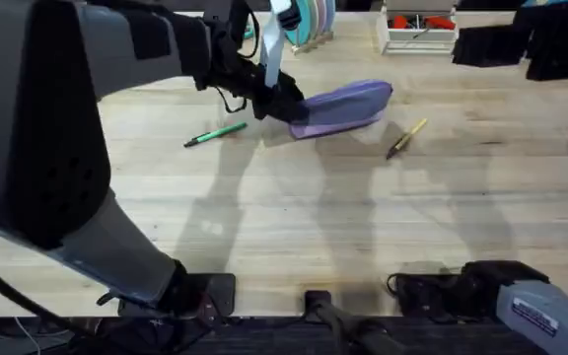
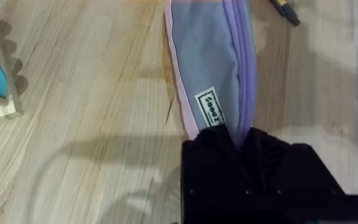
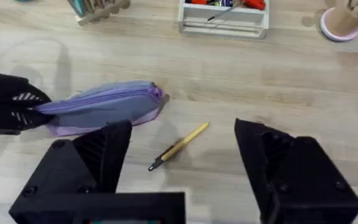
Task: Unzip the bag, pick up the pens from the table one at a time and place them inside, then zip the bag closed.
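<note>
Left pincer (image 2: 236,142) clamped on bag (image 2: 207,62) end

Even, fairly bright light falls on the tabletop (image 1: 363,227), from above by the soft grey shadows lying under the arms toward its near edge. In the overhead view the left arm (image 1: 37,128) rises close under the camera and looks large, dark and blurred. A pale glare washes the wood beside the bag (image 2: 213,68) in the left wrist view, where the left pincer (image 2: 238,140) is a black, detail-less mass. The right pincer (image 3: 182,162) looks soft-edged.
</note>
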`<control>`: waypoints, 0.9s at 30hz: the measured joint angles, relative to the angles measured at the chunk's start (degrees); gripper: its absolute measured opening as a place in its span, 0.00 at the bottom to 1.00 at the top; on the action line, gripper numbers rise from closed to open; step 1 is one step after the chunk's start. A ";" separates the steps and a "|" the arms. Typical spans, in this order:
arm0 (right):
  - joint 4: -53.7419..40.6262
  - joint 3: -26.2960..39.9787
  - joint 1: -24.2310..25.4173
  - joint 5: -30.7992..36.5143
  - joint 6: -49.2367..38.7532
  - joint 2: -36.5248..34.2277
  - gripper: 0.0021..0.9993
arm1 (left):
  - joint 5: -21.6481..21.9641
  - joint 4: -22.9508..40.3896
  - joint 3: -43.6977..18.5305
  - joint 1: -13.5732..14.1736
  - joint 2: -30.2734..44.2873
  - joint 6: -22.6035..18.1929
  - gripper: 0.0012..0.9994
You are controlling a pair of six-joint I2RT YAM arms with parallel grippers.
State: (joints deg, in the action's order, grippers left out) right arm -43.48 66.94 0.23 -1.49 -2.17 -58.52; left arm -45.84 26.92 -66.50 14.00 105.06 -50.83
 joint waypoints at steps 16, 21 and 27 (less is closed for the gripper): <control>1.11 0.20 1.40 -14.43 -13.61 -5.26 0.99 | 0.04 -0.17 0.00 0.00 0.00 0.00 0.04; 2.34 0.20 1.42 -17.00 -19.94 -8.72 1.00 | 0.04 -0.17 0.00 0.00 0.00 0.00 0.04; 5.70 0.20 1.42 -16.07 -25.10 -9.81 1.00 | 0.04 -0.17 0.00 0.00 0.00 0.00 0.04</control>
State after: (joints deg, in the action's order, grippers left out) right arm -37.78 67.13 1.65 -17.56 -27.27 -68.33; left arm -45.80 26.74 -66.50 14.00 105.06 -50.83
